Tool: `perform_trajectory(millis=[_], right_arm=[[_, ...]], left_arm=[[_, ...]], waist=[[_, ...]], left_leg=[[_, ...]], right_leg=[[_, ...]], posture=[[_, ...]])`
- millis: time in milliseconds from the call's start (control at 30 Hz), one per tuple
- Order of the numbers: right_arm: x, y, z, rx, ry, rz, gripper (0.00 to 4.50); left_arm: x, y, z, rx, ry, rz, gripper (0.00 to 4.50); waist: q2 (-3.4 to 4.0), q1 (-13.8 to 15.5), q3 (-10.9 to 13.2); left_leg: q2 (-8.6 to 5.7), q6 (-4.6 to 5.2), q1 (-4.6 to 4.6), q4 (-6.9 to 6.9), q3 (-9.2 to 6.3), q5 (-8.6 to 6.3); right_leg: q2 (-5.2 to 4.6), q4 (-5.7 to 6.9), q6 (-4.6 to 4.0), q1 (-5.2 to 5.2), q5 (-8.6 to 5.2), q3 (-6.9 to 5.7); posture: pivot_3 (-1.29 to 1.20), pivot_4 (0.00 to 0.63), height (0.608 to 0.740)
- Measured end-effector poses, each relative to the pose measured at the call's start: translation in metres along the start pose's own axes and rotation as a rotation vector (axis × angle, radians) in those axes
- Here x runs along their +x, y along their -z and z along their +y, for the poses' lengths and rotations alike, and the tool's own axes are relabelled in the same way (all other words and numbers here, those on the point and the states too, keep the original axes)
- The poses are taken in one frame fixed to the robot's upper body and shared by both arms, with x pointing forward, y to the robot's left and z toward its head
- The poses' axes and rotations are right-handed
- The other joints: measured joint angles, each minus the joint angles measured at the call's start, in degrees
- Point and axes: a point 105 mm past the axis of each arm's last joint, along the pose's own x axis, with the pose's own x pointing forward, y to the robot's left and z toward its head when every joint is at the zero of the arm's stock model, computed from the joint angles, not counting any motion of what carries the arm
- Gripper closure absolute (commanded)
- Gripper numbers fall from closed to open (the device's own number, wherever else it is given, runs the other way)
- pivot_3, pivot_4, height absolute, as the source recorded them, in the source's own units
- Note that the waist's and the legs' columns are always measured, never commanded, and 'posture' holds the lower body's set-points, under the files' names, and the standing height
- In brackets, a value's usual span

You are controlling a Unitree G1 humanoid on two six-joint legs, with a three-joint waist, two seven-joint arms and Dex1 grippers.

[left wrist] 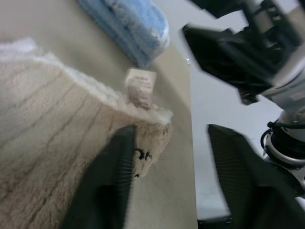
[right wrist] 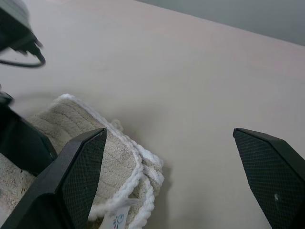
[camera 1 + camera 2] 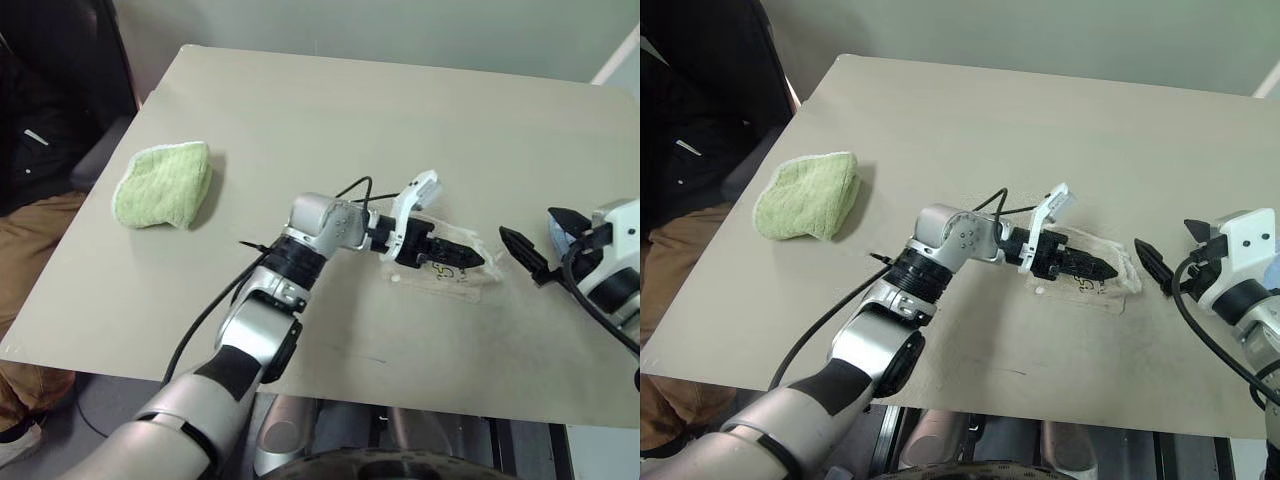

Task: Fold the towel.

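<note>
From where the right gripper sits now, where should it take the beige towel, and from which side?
Best bet is the towel's corded corner by the white tag, on the end facing the right gripper. The layers stack there into a raised, thick white-edged lip, and that gripper is open but higher up, so coming down for a low, straight approach from the robot's right should pinch all layers. The left gripper lies over the middle.

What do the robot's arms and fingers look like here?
Left arm: silver segments, black joints, black cable alongside. Left gripper: white bracket, black tapered fingers with ribbed pads. Right gripper: white housing, black cable, black pointed fingers with crosshatched pads.
</note>
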Motion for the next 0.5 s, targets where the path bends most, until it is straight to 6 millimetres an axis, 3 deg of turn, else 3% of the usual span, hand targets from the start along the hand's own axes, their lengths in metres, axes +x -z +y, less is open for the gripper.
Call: perform_trajectory(millis=[133, 267, 300, 367, 500], right_arm=[[0.003, -0.005, -0.002, 0.012, -0.002, -0.025, 0.00], [0.005, -0.006, 0.004, 0.041, -0.034, -0.039, 0.00], [0.006, -0.006, 0.005, 0.043, -0.040, -0.039, 0.40], [0.011, -0.006, 0.012, 0.053, -0.071, -0.045, 0.95], [0.026, -0.010, 0.032, 0.082, -0.157, -0.077, 2.38]], left_arm=[[-0.016, -0.007, -0.012, 0.070, 0.057, -0.083, 0.61], [-0.038, -0.023, -0.009, 0.235, 0.018, -0.231, 0.61], [-0.042, -0.024, -0.006, 0.258, 0.000, -0.250, 0.59], [-0.050, -0.028, 0.002, 0.315, -0.058, -0.285, 0.99], [-0.061, -0.027, 0.021, 0.444, -0.170, -0.269, 2.27]], waist=[[0.00, -0.1, 0.0], [0.02, -0.1, 0.0], [0.02, 0.0, 0.0], [0.02, 0.0, 0.0], [0.06, -0.2, 0.0]], left_leg=[[0.01, 0.00, 0.01, 0.01, 0.01, 0.01], [0.01, 0.02, 0.03, 0.03, -0.01, 0.02], [0.00, 0.04, 0.02, 0.04, -0.01, 0.04], [0.00, 0.05, 0.02, 0.08, -0.01, 0.03], [0.01, 0.06, 0.03, 0.09, -0.01, 0.03]], right_leg=[[0.00, 0.02, -0.01, -0.01, 0.00, 0.00], [0.01, 0.06, -0.02, 0.00, 0.00, 0.00], [0.00, 0.05, -0.02, 0.00, 0.00, 0.00], [0.00, 0.04, -0.06, 0.01, 0.02, 0.01], [0.00, 0.05, -0.09, 0.01, 0.05, 0.00]], posture=[[0.00, 0.150, 0.740], [0.00, 0.150, 0.740], [0.00, 0.150, 0.740], [0.00, 0.150, 0.740], [0.00, 0.150, 0.740]])
